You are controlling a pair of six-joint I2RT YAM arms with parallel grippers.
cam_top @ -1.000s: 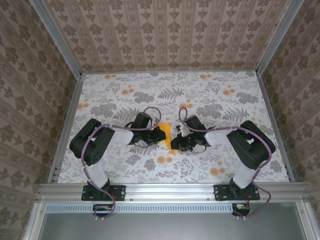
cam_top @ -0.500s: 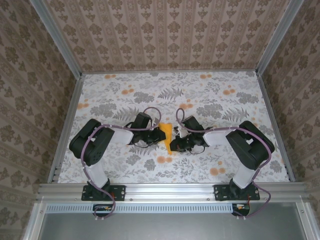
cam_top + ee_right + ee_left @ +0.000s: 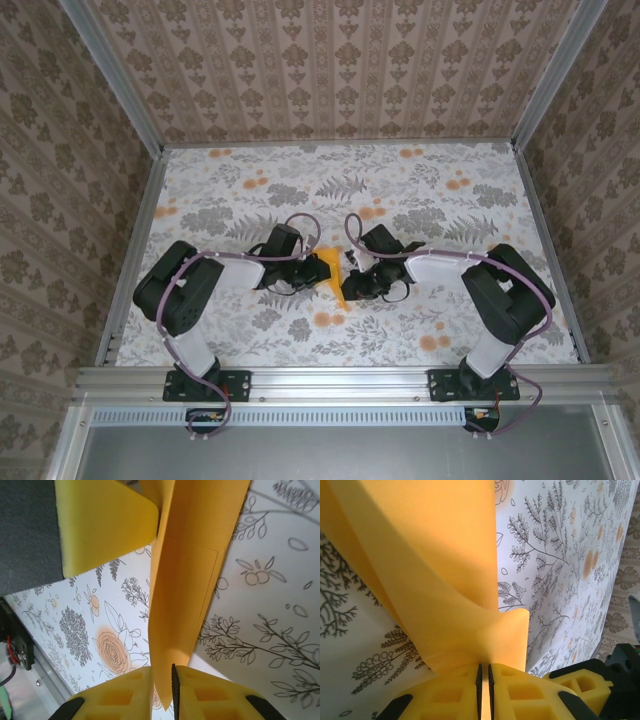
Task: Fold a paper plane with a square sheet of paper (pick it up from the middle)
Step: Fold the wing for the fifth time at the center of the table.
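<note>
Right arm's wrist has crept inward and slightly back over the last second, and the left elbow has drifted outward. Paper (image 3: pixel 336 280) has hardly moved.

Surface is a grey floral cloth (image 3: pixel 250 200) with scattered orange blooms. It's boxed in by patterned walls (image 3: pixel 340 70) on three sides, with a metal rail (image 3: pixel 340 380) along the near edge.

From the top view, I see the paper mid-table between the two claws, wider end toward the back and narrow tip toward the rail. I can't tell the grips from up there.

Wrist views fill that in:
- Left claw (image 3: pixel 484 672): yellow fingers nearly together, clamped on the paper. It fans up and away in a curved, overlapping fold.
- Right claw (image 3: pixel 161 677): slightly open around the paper, a long narrow strip running away from it. The pointed end pokes out just past the finger faces.
- Left claw's yellow finger also shows in the upper left of the right wrist view, touching the same strip.

Room to move: both claws sit close together at centre, wrists almost facing. Open cloth on all sides, most of it toward the back wall and out to the side rails. Elbows are well inside the frame.
</note>
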